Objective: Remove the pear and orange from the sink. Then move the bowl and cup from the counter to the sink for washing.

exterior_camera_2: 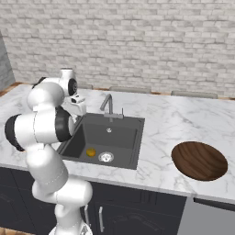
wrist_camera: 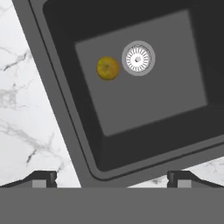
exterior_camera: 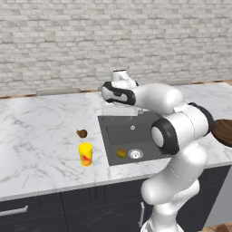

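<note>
My pincer [wrist_camera: 112, 178] is hanging high over the sink [wrist_camera: 65, 131], with its two tips spread as wide as they go and nothing between them. I am looking down at the orange [wrist_camera: 107, 68]. It is lying on the flat sink floor, just beside the round drain [wrist_camera: 138, 58], near the front of the sink.

The pear [exterior_camera: 82, 133] is already sitting out on the counter [exterior_camera: 41, 136], left of the sink, just behind the cup [exterior_camera: 85, 154]. The bowl [exterior_camera_2: 199, 160] is waiting on the counter far to the right.

I think the orange is light and firm, but it is round and smooth, so it may roll or slip away. I am planning to come straight down and pinch it across its fat middle, gently, with one tip on each side.
</note>
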Available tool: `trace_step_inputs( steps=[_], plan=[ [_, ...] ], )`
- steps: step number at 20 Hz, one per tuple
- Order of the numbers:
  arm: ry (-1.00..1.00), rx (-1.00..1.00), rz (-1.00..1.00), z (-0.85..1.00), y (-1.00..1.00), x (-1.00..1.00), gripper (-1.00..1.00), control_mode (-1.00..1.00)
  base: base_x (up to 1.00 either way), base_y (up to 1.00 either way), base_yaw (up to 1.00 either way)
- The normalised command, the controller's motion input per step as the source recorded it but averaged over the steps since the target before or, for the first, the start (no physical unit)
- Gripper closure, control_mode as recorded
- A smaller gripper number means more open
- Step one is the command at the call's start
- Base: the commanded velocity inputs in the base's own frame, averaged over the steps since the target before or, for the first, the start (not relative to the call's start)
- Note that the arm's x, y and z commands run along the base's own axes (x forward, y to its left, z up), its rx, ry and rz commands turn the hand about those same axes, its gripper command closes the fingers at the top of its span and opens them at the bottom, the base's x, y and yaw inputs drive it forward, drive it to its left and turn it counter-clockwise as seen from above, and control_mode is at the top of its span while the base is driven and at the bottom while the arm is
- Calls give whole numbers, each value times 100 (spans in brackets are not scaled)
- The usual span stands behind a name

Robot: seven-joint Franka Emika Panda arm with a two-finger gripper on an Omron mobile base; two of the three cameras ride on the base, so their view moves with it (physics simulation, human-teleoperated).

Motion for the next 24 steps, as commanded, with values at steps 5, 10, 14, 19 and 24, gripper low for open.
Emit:
trace_step_inputs(
  steps=[5,10,14,19,24],
  plan=[
    [0,6,13,-5,-44,-17,-100,-100,0,0,0],
    [0,11,21,-9,-40,-19,-100,-100,0,0,0],
    [0,11,22,-13,-31,-19,-100,-100,0,0,0],
    [0,12,22,-17,-20,-11,-100,-100,0,0,0],
    [0,7,19,-26,-2,-5,-100,-100,0,0,0]
  ],
)
